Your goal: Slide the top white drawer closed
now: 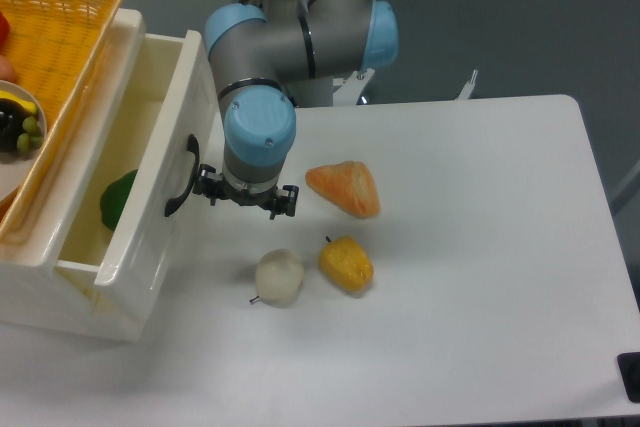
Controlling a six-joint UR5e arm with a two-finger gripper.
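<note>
Middle of table: white round fruit point(279, 277) and yellow fruit point(346, 263) side by side, orange piece point(345, 188) beyond at about 1 o'clock, all apart from the hand point(246, 194). Hand, fingers spread and holding nothing, sits just beside the black handle point(181, 175) of the top white drawer point(150, 207); drawer partly open at 9 o'clock, green item point(117, 199) inside. Judgement: push flat against the front near the handle, straight toward 9–10 o'clock, wrist level so the drawer does not skew; yellow basket point(50, 47) farthest back
</note>
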